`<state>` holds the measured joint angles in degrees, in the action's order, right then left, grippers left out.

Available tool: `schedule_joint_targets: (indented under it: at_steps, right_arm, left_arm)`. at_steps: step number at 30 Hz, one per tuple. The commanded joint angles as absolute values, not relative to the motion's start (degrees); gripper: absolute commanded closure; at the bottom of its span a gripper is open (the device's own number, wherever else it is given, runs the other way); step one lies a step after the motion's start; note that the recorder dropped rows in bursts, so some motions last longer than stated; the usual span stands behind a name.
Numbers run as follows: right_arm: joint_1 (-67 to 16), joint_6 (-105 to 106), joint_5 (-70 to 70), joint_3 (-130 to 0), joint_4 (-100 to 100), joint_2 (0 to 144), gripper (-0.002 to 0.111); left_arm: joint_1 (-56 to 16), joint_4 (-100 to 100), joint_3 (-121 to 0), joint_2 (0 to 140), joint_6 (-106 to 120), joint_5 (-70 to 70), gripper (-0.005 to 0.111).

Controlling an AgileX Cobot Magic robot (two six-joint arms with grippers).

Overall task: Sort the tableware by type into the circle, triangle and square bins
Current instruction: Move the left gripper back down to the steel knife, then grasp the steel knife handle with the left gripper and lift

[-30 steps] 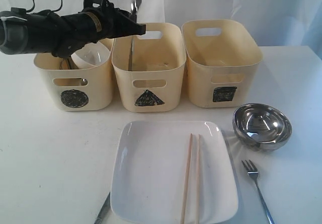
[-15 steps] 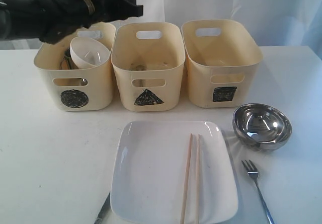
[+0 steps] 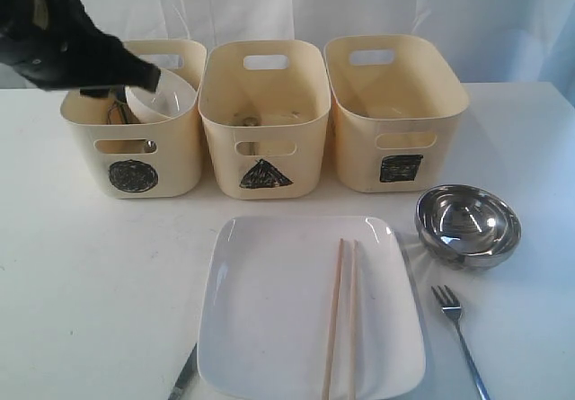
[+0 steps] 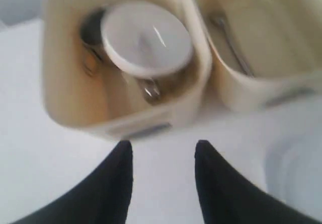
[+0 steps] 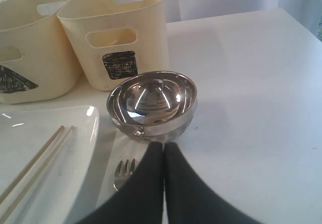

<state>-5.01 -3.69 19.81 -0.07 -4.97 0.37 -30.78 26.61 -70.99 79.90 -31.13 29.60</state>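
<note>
My left gripper hangs spread open and empty near the cream plastic circle-marked tub, which holds the small white bowl. Wooden chopsticks lie on the large white square plate. My right gripper, closed and empty, sits beside the steel bowl on the bench.

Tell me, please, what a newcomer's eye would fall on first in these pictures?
Three cream tubs in a row at the back stand out: the circle bin, the triangle bin and the square bin. In front lies the large white square plate with the wooden chopsticks on it, the steel bowl to its right. The left gripper hangs open by the circle bin, which holds a small white bowl.
</note>
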Motion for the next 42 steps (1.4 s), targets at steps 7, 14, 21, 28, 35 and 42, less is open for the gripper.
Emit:
schedule_joint_targets:
  at_steps: [7, 14, 21, 28, 35, 42]
  right_arm:
    - [-4.5, -3.7, 19.6, 0.0, -4.6, 0.0, 0.108]
    - [-4.5, -3.7, 19.6, 0.0, -4.6, 0.0, 0.108]
    - [-4.5, -3.7, 19.6, 0.0, -4.6, 0.0, 0.108]
    - [-4.5, -3.7, 19.6, 0.0, -4.6, 0.0, 0.108]
    - [-4.5, -3.7, 19.6, 0.0, -4.6, 0.0, 0.108]
    - [-4.5, -3.7, 19.6, 0.0, -4.6, 0.0, 0.108]
  left_arm:
    - [-31.6, -4.8, -67.1, 75.6, -5.4, 58.6, 0.061]
    - [-31.6, -10.9, -57.2, 75.6, -2.1, 54.5, 0.058]
    - [-31.6, -18.2, -49.8, 76.2, 2.5, 50.0, 0.048]
    - [-31.6, -20.6, -45.8, 79.2, 3.3, 45.5, 0.048]
    - [-34.9, -23.9, -45.1, 82.5, 6.4, 43.0, 0.048]
    - [-40.9, -17.7, -45.1, 86.2, -1.0, 39.4, 0.048]
